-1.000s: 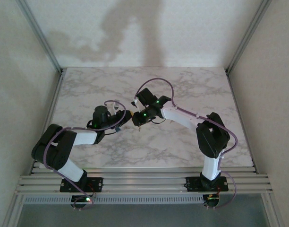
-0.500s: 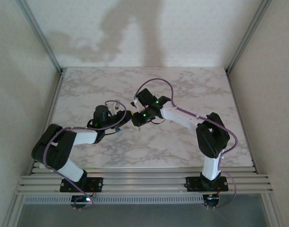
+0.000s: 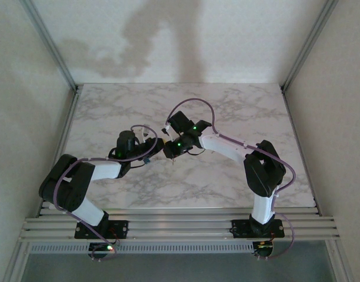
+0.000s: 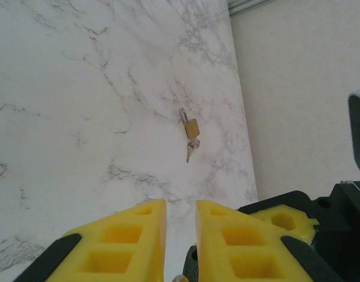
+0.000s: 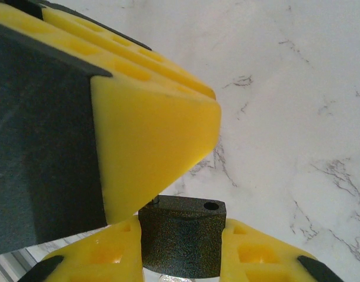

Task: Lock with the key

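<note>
My right gripper (image 5: 181, 230) is shut on a black padlock (image 5: 181, 249), its fingers pressing both sides of the body. The padlock's top face shows a round hole on the right. My left gripper (image 4: 181, 202) meets it at the table's middle (image 3: 157, 145). One yellow left finger (image 5: 150, 135) rests against the padlock's top left corner. The left jaws stand a narrow gap apart, with a small silvery bit (image 4: 180, 277) deep between them. I cannot tell whether that bit is the key or whether it is gripped.
A small brass padlock (image 4: 192, 127) with little keys (image 4: 190, 151) lies on the marble table (image 3: 227, 106) beyond the left fingers. Walls and metal frame rails close in the table on the left, back and right.
</note>
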### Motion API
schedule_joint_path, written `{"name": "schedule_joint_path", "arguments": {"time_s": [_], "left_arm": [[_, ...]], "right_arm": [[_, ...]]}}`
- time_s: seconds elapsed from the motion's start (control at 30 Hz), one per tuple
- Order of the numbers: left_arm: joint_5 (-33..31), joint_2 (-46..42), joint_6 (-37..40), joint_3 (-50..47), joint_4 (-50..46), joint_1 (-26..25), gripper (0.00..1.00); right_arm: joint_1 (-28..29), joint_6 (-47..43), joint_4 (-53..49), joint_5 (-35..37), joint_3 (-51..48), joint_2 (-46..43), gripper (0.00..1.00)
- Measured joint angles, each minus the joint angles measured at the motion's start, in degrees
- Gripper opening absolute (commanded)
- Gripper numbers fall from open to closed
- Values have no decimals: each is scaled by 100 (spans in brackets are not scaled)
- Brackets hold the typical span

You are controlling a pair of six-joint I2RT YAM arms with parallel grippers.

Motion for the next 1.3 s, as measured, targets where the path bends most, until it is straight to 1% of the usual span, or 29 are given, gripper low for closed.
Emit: {"name": "schedule_joint_path", "arguments": {"time_s": [0.37,0.67,0.83,1.03,1.1,1.3], "left_arm": [[-15,-74,37,0,-74,0,19],[-17,-81,59,9,-114,0,12],[-17,-81,57,13,-114,-4,10],[-17,-83,55,22,-116,-11,4],[-17,-85,55,22,-116,-11,0],[-17,-85,55,24,-116,-11,0]], "right_arm": [[4,0,-39,39,0,0,20],[22,0,-46,44,0,0,20],[24,0,-48,72,0,0,20],[26,0,-61,79,0,0,20],[26,0,-61,79,0,0,20],[26,0,-61,79,0,0,21]]}}
